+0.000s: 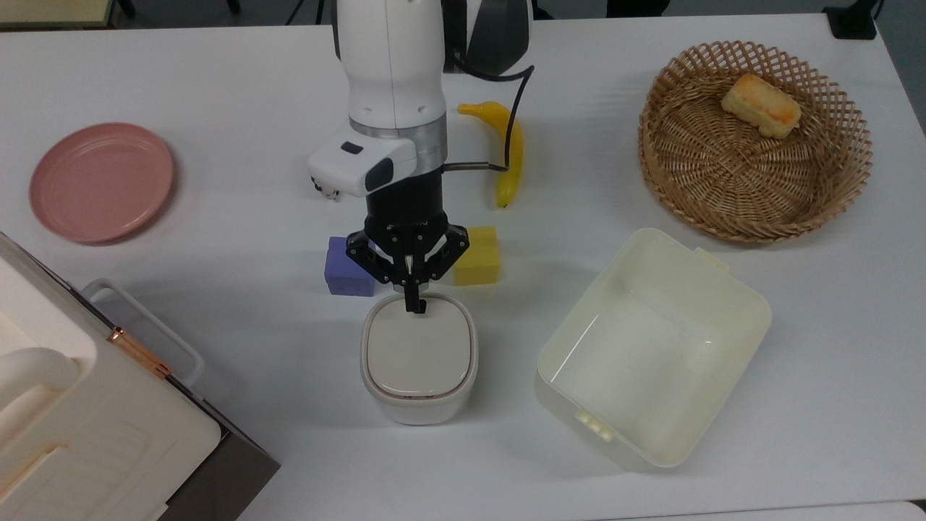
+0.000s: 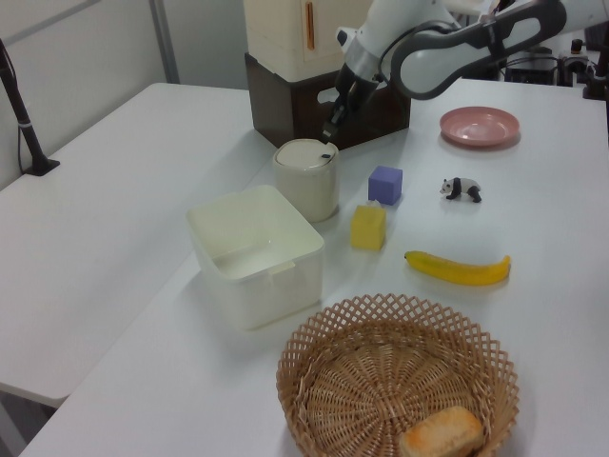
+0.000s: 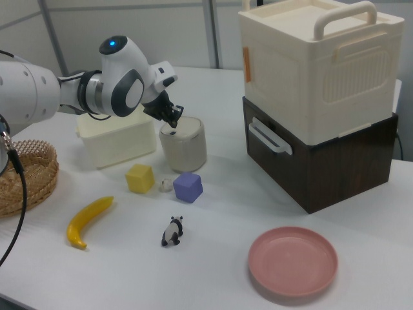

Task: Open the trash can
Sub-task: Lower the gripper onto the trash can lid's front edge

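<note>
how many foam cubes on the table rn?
2. The purple foam cube sits at the top view's left of the claw; the yellow foam cube at the top view's right. The arm partly covers both, and could hide more.

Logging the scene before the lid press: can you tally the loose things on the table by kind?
Containers: 4 (trash can, cream tub, wicker basket, white box)
Blocks: 2 (purple block, yellow block)
Food items: 2 (banana, bread)
Plates: 1 (pink plate)
Toy animals: 1 (panda)
Crumpled balls: 1 (small ball)
Total: 11
</note>
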